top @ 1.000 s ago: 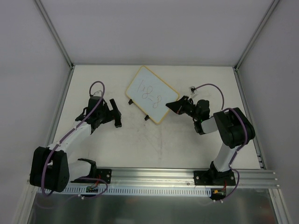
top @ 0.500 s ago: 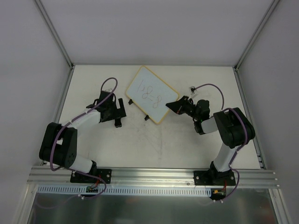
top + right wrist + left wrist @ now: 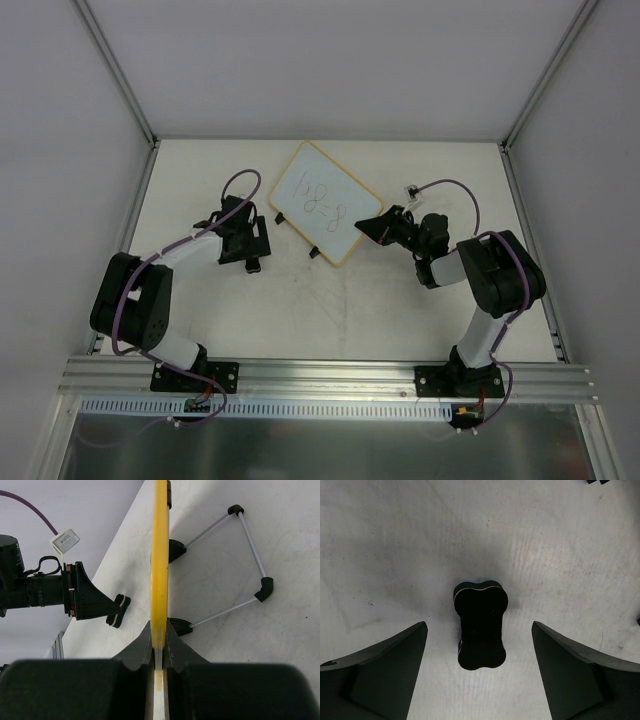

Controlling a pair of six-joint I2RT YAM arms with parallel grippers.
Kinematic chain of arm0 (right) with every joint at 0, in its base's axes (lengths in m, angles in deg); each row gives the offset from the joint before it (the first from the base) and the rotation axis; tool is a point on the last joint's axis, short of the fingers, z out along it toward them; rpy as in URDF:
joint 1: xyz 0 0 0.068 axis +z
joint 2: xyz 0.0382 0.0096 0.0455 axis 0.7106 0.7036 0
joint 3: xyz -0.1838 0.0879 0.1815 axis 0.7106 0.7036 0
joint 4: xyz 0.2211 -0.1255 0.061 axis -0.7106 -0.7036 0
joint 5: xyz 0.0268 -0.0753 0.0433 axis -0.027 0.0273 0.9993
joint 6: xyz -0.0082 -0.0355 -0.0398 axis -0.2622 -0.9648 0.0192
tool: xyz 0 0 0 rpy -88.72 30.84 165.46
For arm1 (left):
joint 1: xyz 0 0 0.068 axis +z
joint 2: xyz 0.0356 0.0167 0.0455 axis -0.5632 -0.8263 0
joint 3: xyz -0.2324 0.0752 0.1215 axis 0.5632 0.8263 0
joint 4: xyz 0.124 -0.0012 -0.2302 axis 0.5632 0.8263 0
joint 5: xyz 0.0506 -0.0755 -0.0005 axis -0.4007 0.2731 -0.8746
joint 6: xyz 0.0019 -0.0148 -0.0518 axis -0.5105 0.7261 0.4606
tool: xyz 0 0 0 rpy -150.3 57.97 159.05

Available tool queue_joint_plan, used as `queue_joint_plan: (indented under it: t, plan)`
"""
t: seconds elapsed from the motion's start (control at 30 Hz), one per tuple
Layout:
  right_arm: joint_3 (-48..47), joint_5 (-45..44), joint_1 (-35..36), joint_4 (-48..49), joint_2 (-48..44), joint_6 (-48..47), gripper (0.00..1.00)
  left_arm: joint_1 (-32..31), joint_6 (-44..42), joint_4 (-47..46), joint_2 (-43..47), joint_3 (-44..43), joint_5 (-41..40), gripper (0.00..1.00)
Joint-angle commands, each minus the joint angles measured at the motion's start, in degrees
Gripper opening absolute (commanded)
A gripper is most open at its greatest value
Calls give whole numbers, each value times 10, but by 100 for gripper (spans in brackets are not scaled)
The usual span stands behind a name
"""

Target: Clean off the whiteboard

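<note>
Progress: early, nothing wiped | whiteboard (image 3: pixel 322 202) far-centre on the table (image 3: pixel 400 310), scribbles (image 3: pixel 320 205) on it | your right gripper (image 3: pixel 371 228) pinches its right edge | your left gripper (image 3: pixel 250 244) spread around the eraser (image 3: pixel 480 627), not gripping | remaining: grasp eraser, wipe.

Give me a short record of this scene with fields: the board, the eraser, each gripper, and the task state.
whiteboard: on the table, far centre, with scribbles on its face
eraser: lying on the table between the left fingers, not touched
left gripper: open, above the eraser
right gripper: shut on the whiteboard's edge
task state: nothing erased yet
</note>
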Motion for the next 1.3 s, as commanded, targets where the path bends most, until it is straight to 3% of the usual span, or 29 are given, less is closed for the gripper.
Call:
queue_joint_plan:
  t: [0.0,0.37,0.73,1.0,1.17,1.27]
  plan:
    - [-8,5,-2,136,-6,-11,0,-4,-13,18,-12,-21,-18,85]
    - [-6,6,-3,136,-8,-11,0,-5,-11,20,-35,-27,-11,62]
    - [-9,9,-4,136,-3,-9,0,-13,-9,20,-10,-24,-24,56]
    - [-9,10,-6,136,-3,-7,0,-18,-9,21,-8,-28,-22,44]
    - [-9,11,-6,136,-3,-7,0,-20,-10,21,-20,-29,-21,30]
    - [-9,11,-8,137,-4,-6,0,-20,-10,21,-26,-28,-20,28]
